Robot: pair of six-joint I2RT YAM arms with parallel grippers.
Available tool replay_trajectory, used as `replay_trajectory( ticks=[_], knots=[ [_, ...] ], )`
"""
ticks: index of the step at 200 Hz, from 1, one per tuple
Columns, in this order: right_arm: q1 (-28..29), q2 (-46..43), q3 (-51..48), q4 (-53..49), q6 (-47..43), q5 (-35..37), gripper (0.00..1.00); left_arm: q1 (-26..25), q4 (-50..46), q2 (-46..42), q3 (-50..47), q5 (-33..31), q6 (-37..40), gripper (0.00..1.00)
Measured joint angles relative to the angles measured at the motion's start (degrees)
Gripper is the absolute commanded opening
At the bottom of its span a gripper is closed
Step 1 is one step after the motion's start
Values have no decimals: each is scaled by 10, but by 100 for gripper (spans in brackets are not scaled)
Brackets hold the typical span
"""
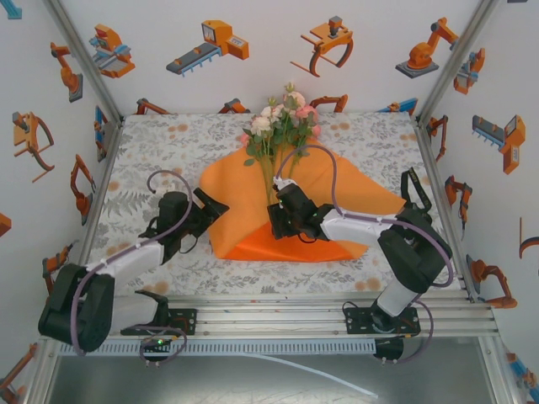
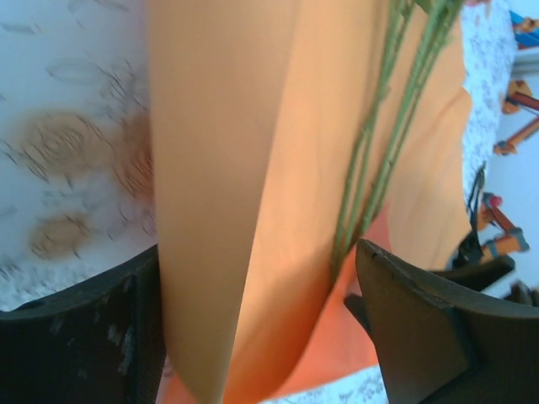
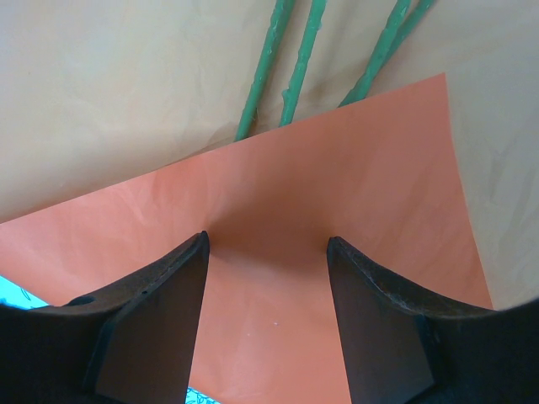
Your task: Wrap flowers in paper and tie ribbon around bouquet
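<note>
flowers [image 1: 282,118]: lay on the paper, blossoms toward the far side of the bench [image 1: 168,139], stems [image 3: 300,63] running back toward the arms.
paper [image 1: 354,189]: lay under the flowers on the bench; its left edge stood up as a fold, and its near corner was turned over the stem ends.
left hand [image 2: 259,252]: at the paper's left edge, jaws spread, with the raised fold between them but not pinched.
right hand [image 3: 268,240]: over the turned-up corner, just short of the stem ends, jaws spread and pinching nothing.
stage (judged): wrapping barely begun; no cone formed yet.
risk, left side: a late or shallow closing would likely let the thin sheet slip out and fall flat.
risk, drag: pulling the fold across could shift the whole sheet and roll the loose stems off centre.
risk, right side: a closing hand might crease the corner or catch a stem and bend it.
</note>
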Motion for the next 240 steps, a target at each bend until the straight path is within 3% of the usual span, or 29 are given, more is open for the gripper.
replay_trajectory(
  ticks=[14,25,37,58,82,124,169,240],
  knots=[
    [0,0,0,2,0,0,56,-18,-16,-33,-19,-12,-11,75],
    [0,0,0,4,3,-1,56,-27,-35,-56,-30,-20,-17,69],
    [0,0,0,6,6,-4,55,-35,-59,-75,-37,-29,-20,56],
    [0,-4,-1,9,19,-18,54,-42,-85,-93,-39,-38,-23,22],
    [0,-31,-21,23,40,-35,49,-42,-91,-95,-39,-41,-21,2],
    [0,-56,-46,38,57,-43,43,-50,-119,-102,-21,-37,-21,0],
    [0,-17,-46,42,56,-49,60,-63,-132,-109,28,-20,-21,0],
    [15,9,-23,44,32,-9,60,-89,-131,-54,118,-4,-30,0]
  ],
)
